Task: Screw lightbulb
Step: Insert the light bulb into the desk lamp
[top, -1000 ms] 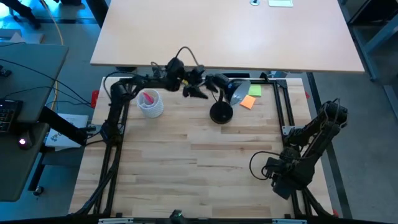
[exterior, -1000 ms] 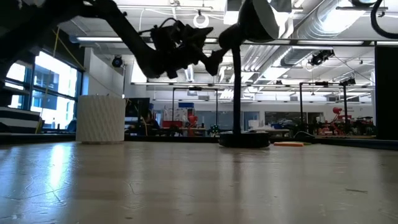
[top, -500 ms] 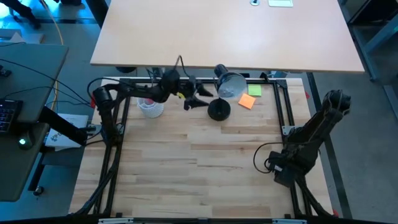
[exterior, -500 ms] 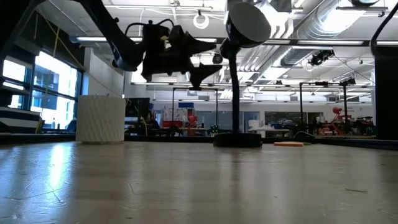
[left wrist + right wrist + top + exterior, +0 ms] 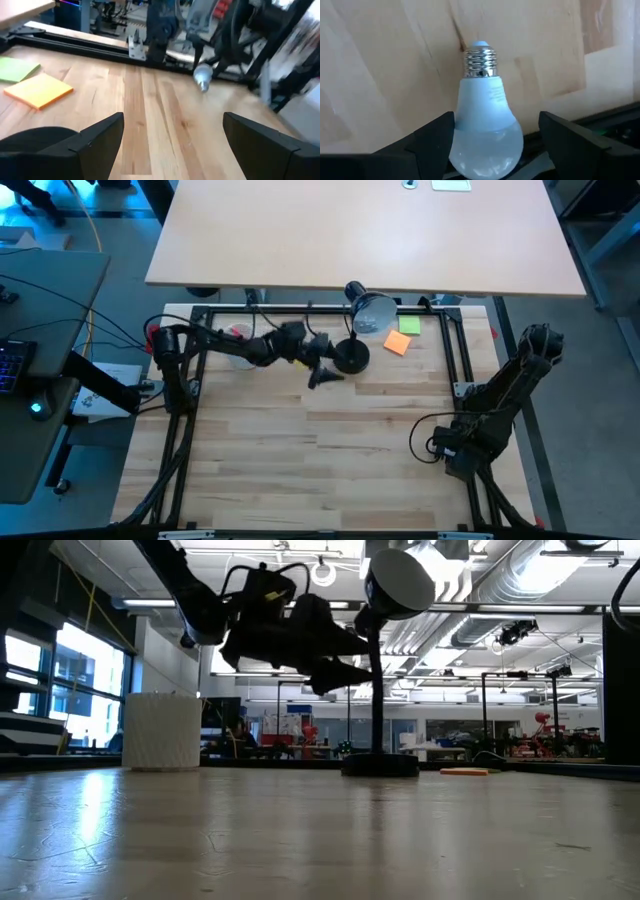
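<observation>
Since the earlier frame, the left gripper point(image 5: 322, 370) has dropped away from the lamp point(image 5: 358, 345) head to hover empty, fingers spread, beside its base. At the table's near right corner the right gripper point(image 5: 492, 145) grasps the lightbulb point(image 5: 483, 125), screw base outward. That bulb should probably be carried up with its threads in line with the socket while the left gripper steadies the lamp.

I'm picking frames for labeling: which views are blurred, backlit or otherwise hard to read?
Left wrist view: the far right side is motion-smeared, though the lightbulb is recognisable. Low view: the left gripper and desk lamp are dark silhouettes against bright ceiling lights. Right wrist view: sharp on the bulb between the right gripper fingers. High view: evenly lit.
</observation>
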